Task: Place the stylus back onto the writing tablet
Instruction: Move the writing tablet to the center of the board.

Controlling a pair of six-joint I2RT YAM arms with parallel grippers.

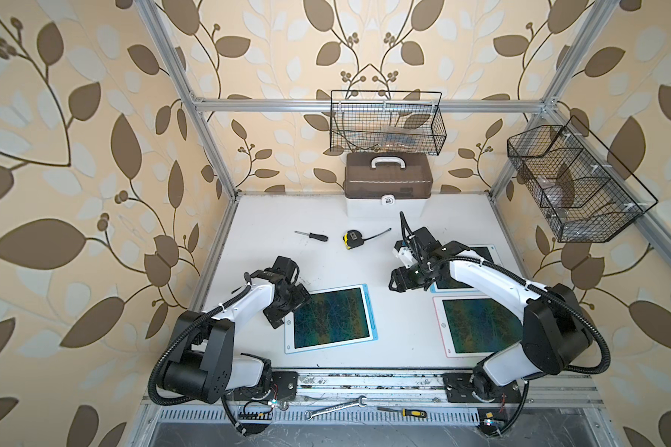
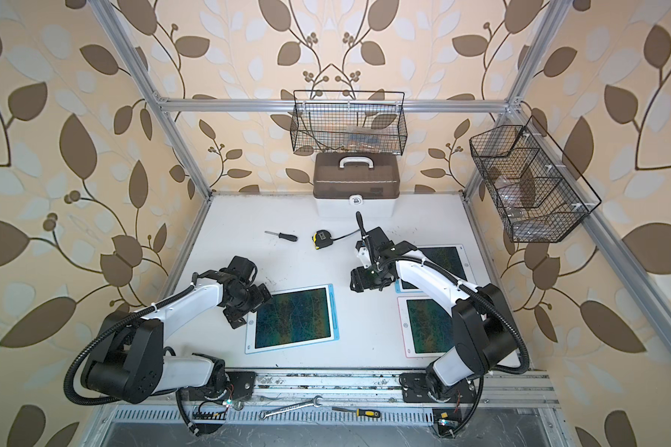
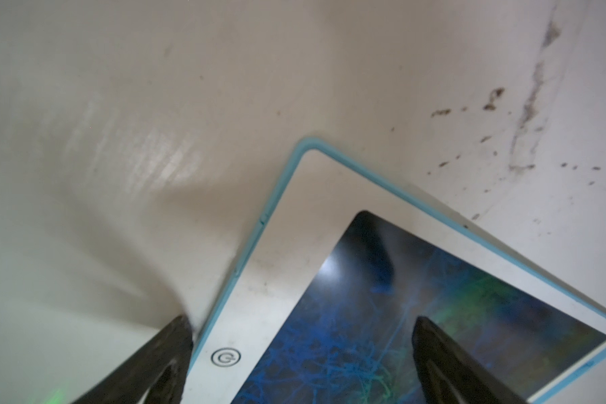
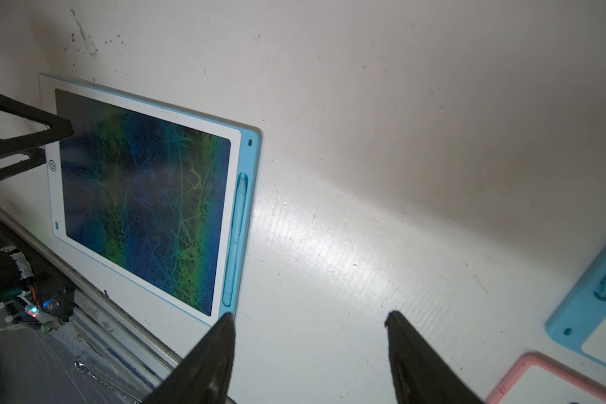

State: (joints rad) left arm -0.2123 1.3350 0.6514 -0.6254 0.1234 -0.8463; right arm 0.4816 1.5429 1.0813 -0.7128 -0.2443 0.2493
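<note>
Since the stylus already sits in the side slot of the writing tablet near the front edge of the bench, neither arm needs a grip: left gripper gapes wide, right gripper part-open, both empty.

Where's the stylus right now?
The stylus sits in the edge slot of the blue tablet on the robot's left, along the side facing the pink tablet; it shows clearest in the right wrist view.
</note>
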